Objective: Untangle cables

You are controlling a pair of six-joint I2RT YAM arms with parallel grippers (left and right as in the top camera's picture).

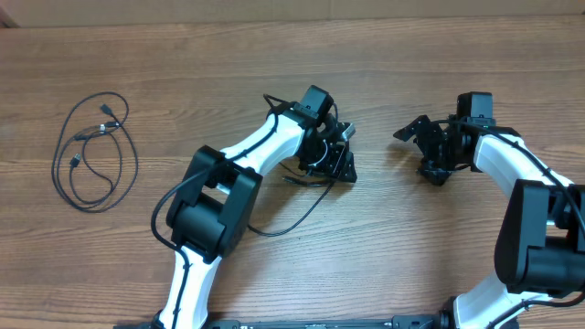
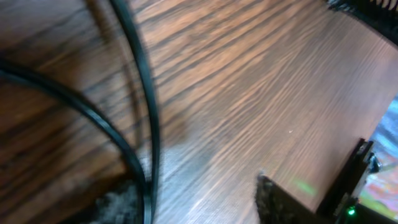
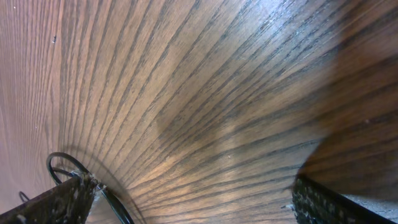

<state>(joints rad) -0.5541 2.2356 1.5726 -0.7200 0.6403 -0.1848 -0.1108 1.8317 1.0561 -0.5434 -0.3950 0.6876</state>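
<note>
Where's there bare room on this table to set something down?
Bare: the table strip beyond left gripper and right gripper; the near patch between left arm and right arm. Crowded: looped cable at left, second cable by left gripper.

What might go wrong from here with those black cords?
A cable lies right against a finger of the left tool, so lifting might snag and drag it. The coiled cable at the far left has overlapping loops; pulling one strand could tighten them into a knot.
</note>
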